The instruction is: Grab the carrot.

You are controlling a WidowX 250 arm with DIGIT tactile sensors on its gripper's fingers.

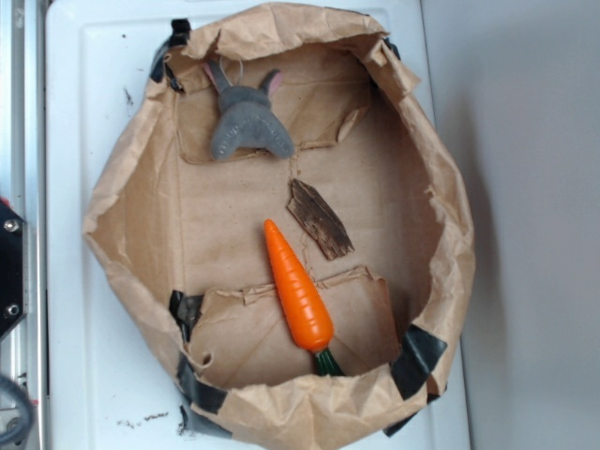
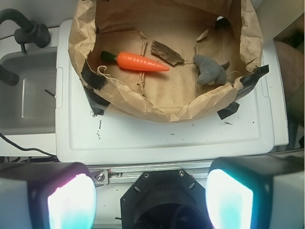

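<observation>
The carrot (image 1: 298,287) — glossy orange, ridged, green-stemmed — lies untouched; the hand (image 2: 150,200) spread wide.

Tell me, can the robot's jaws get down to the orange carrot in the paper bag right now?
Probably yes. The carrot lies uncovered on the floor of the open paper bag, apart from the wood piece and bunny. The gripper is open but outside the bag, so it must clear the rim.
</observation>
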